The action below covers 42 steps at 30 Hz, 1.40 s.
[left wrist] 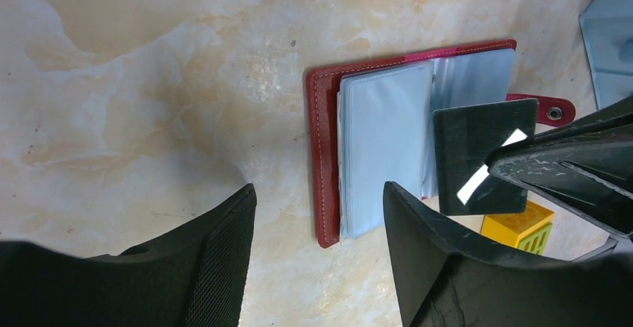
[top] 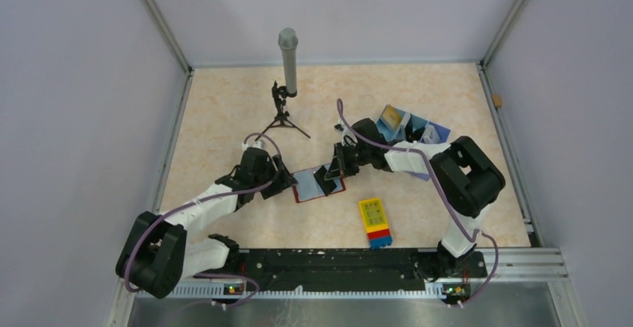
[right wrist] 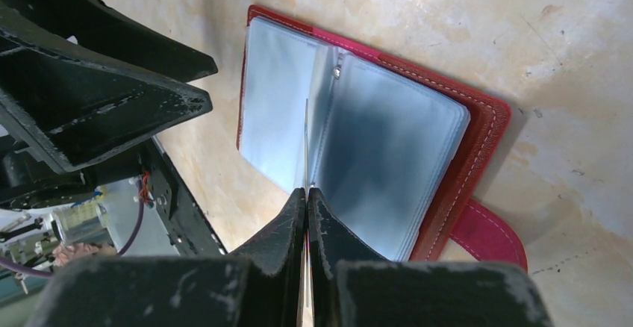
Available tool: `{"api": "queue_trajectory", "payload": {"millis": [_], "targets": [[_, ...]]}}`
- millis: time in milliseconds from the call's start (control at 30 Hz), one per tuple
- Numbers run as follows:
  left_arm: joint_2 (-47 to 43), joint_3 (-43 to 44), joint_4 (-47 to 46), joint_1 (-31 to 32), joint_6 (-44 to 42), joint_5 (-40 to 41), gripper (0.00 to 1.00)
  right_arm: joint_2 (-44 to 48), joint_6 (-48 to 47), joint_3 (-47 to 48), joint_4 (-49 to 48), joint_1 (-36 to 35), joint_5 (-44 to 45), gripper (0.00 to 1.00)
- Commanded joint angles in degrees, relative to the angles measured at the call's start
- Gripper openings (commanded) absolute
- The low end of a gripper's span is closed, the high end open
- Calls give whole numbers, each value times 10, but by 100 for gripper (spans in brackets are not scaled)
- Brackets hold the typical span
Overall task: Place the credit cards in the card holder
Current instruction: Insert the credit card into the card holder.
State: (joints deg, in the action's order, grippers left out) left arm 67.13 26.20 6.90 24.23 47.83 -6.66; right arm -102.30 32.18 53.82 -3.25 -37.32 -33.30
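The card holder (top: 310,190) lies open in the middle of the table, dark red with blue-grey pockets (left wrist: 381,140) and a red tab (left wrist: 551,108). My right gripper (top: 334,175) is shut on a dark credit card (left wrist: 478,155) and holds it on edge above the open pockets. In the right wrist view the card (right wrist: 306,148) shows edge-on over the holder's fold (right wrist: 373,140). My left gripper (top: 287,181) is open at the holder's left edge. In the left wrist view its fingers (left wrist: 448,267) straddle the holder's near corner. More cards (top: 391,120) sit in a tray at the back right.
A light-blue tray (top: 427,132) stands at the back right behind my right arm. A yellow, red and blue block (top: 375,222) lies in front of the card holder. A microphone on a small tripod (top: 287,62) stands at the back centre. Walls close in the table.
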Motion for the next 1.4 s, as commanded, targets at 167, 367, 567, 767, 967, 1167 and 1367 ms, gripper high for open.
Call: {"api": "queue_trajectory", "payload": {"millis": [167, 367, 567, 767, 967, 1167, 1367], "targets": [[2, 8, -24, -3, -13, -5, 63, -29, -2, 32, 3, 1, -7, 0], [19, 10, -31, -3, -16, -17, 59, -40, 14, 32, -12, 1, -12, 0], [45, 7, -50, -3, -14, -34, 56, -55, 39, 33, -29, 1, -13, 0], [65, 7, -62, -3, -16, -40, 49, -66, 48, 41, -38, 1, -12, 0], [75, 7, -63, -3, -18, -38, 42, -78, 49, 59, -39, 1, -11, 0], [84, 8, -61, -3, -20, -34, 39, -89, 45, 71, -31, 1, -12, 0], [87, 9, -59, -3, -22, -28, 37, -102, 45, 67, -35, 0, -27, 0]]}}
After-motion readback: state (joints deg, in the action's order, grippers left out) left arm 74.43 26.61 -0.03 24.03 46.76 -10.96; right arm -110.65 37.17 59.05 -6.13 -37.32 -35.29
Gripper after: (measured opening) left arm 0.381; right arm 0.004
